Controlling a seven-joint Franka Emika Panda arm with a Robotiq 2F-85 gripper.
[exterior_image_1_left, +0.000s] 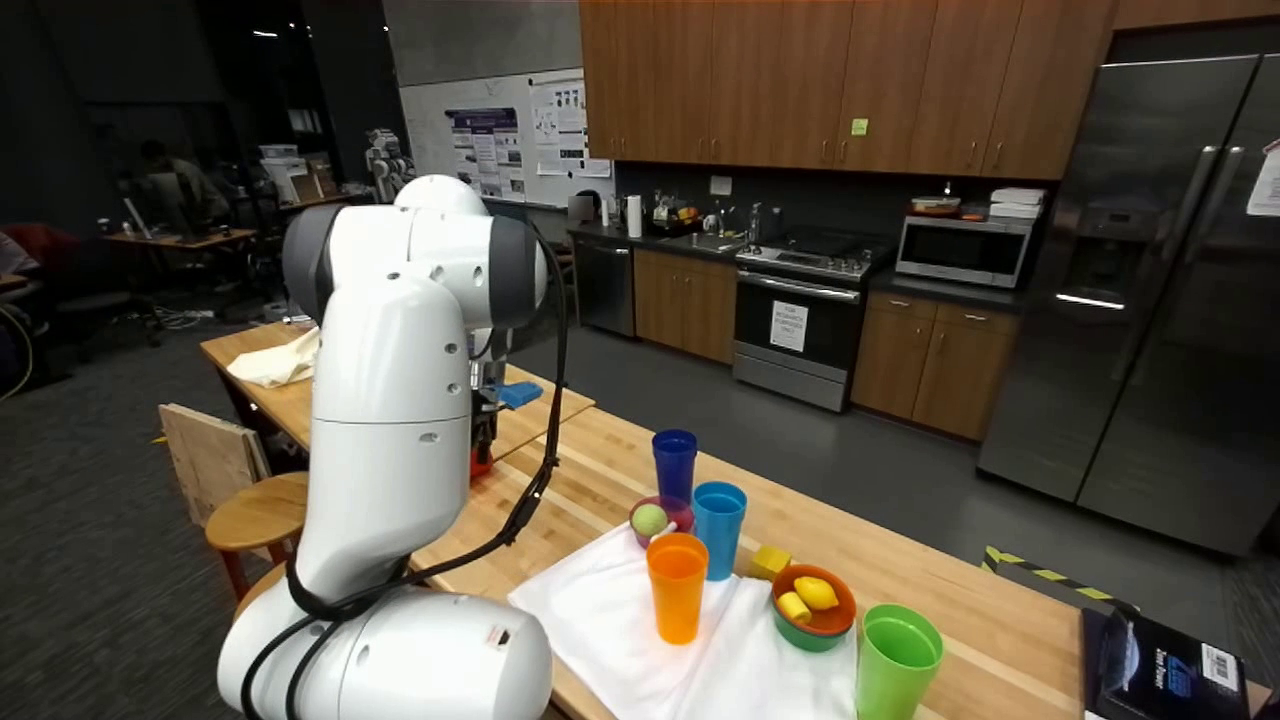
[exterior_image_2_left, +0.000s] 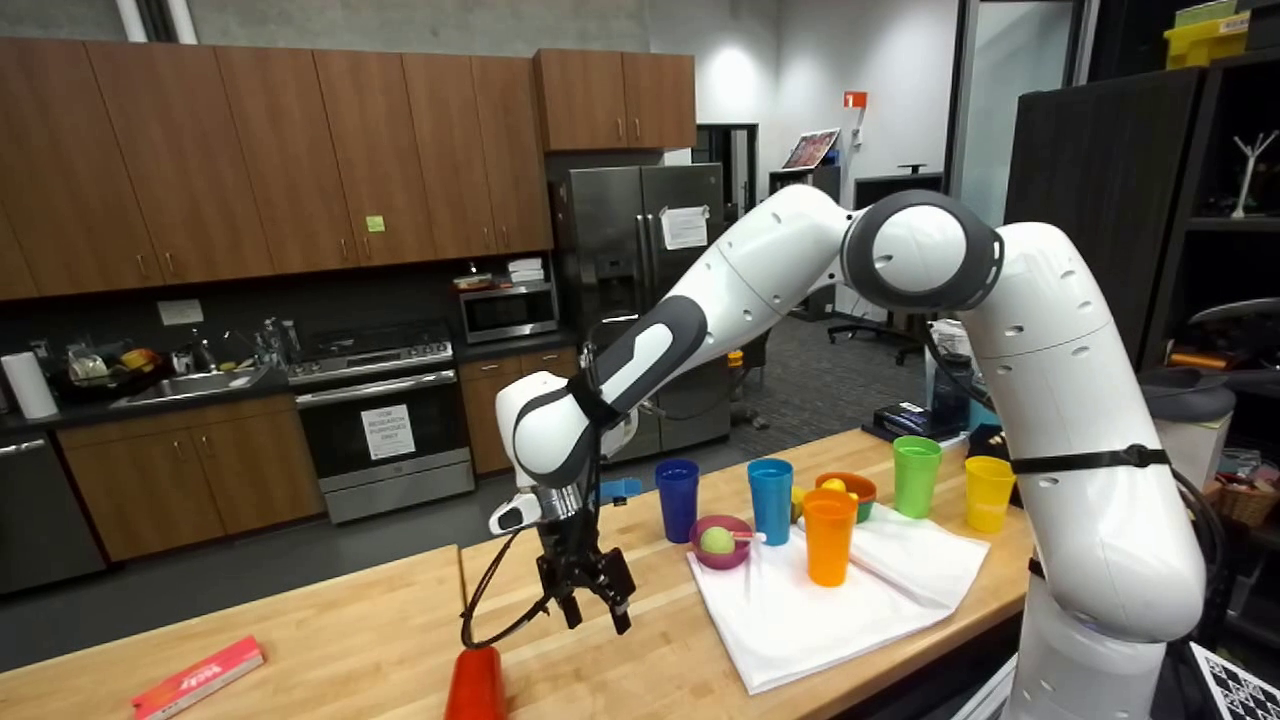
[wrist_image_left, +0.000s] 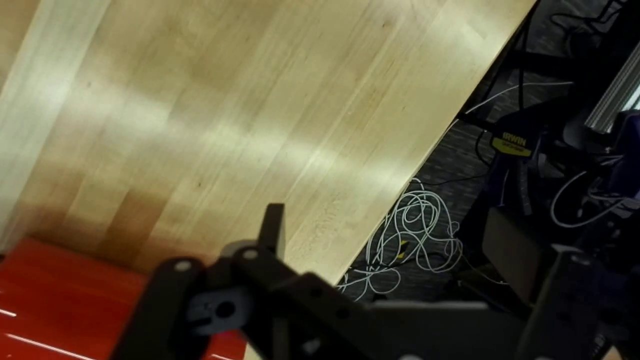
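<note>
My gripper (exterior_image_2_left: 598, 618) hangs above the wooden table (exterior_image_2_left: 340, 610), jaws wide apart with nothing between them. In the wrist view its fingers (wrist_image_left: 272, 225) frame the table edge and floor. Nearest is a glossy red object (exterior_image_2_left: 476, 685), cut off at the bottom of that exterior view; it also fills the lower left of the wrist view. To the gripper's other side, a dark blue cup (exterior_image_2_left: 677, 500), a purple bowl (exterior_image_2_left: 708, 560) with a green ball (exterior_image_2_left: 717, 541), a light blue cup (exterior_image_2_left: 770, 500) and an orange cup (exterior_image_2_left: 830, 540) stand on or beside a white cloth (exterior_image_2_left: 780, 640).
Further along are stacked bowls (exterior_image_1_left: 815, 640) holding a lemon (exterior_image_1_left: 816, 593), a yellow block (exterior_image_1_left: 769, 561), a green cup (exterior_image_1_left: 897, 665) and a yellow cup (exterior_image_2_left: 988, 495). A pink box (exterior_image_2_left: 198, 680) and a blue item (exterior_image_1_left: 520, 394) also lie there. White cables (wrist_image_left: 420, 225) lie on the floor.
</note>
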